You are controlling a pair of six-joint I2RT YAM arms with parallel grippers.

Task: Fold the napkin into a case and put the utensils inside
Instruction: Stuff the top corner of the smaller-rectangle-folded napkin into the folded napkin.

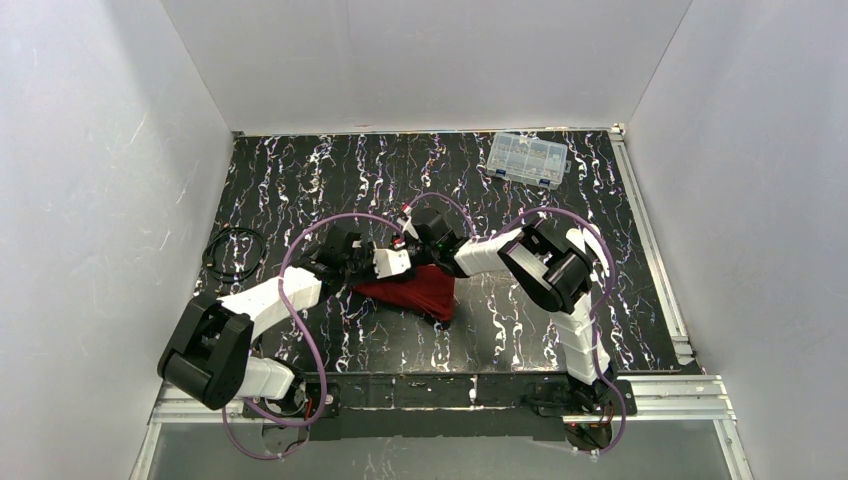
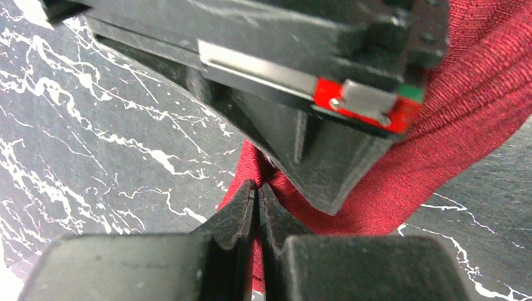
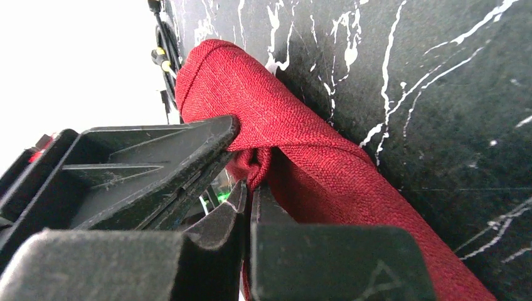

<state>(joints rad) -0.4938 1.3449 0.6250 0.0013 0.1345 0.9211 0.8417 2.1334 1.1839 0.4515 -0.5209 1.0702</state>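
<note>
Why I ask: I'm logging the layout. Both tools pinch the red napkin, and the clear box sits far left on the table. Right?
No. The top view shows the box at the far right, not left. The left tool and right tool do pinch the napkin.

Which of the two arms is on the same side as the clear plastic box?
The right arm, which is nearer the clear box at the back. The left arm lies by the coiled black cable instead.
</note>
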